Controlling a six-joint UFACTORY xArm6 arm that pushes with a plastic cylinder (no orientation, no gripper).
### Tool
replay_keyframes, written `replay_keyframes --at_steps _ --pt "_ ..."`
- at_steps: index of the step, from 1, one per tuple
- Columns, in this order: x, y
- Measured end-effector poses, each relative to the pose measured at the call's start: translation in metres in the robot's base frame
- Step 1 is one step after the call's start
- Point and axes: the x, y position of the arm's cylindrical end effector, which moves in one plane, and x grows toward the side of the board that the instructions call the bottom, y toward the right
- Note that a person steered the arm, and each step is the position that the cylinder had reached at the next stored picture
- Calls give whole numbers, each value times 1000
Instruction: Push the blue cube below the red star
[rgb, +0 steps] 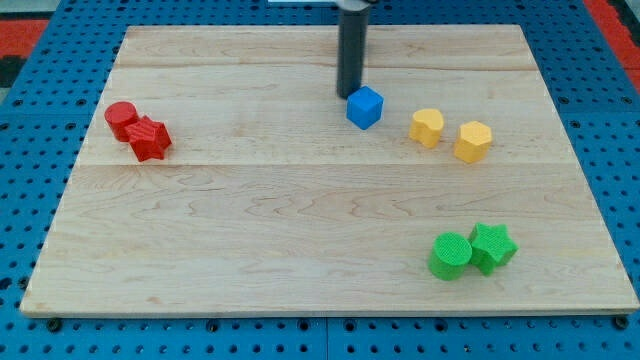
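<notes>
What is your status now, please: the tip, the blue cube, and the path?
My tip at blue cube's upper-left edge, seemingly touching. Red star far toward view's left, beside red cylinder. No block between cube and star.
</notes>
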Motion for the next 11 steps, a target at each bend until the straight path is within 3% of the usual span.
replay_keyframes --at_steps 2,3,4,5,6,8,9,10,11 --pt "-34 53" --pt "17 64" --pt "45 -36" --pt "36 -25" --pt "18 -54" --pt "101 -152" --pt "77 -141" --pt "78 -191" --pt "120 -224"
